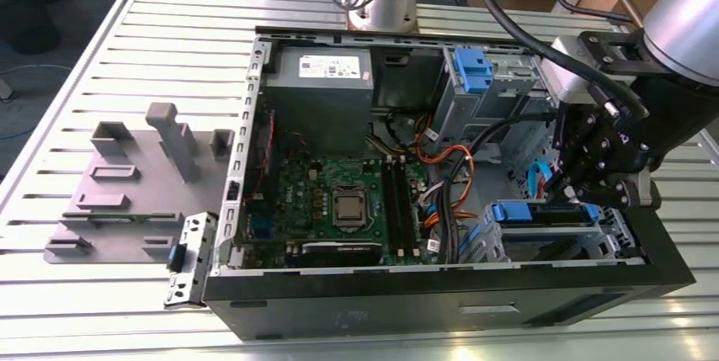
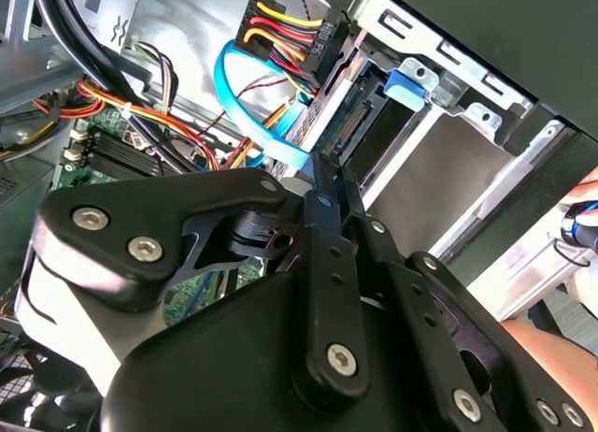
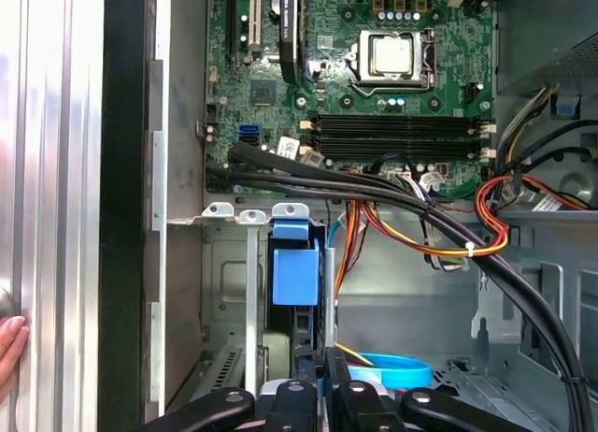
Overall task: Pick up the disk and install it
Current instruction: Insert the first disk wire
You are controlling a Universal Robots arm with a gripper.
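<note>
The disk sits in the metal drive cage at the case's corner on the exterior view's right, its blue rail tab toward the motherboard. In the first wrist view the disk stands edge-on inside the cage, blue rail on top. The second wrist view shows the disk's connector end beside a blue cable. My gripper hangs inside the case just over the disk's end. Its two fingers are pressed together, tips against or very near the disk. Whether they touch it I cannot tell.
The open computer case lies on a slatted metal table. Inside are the motherboard, a grey power supply, an upper blue-tabbed bay and thick cables. A grey stand lies outside. A person's hand rests nearby.
</note>
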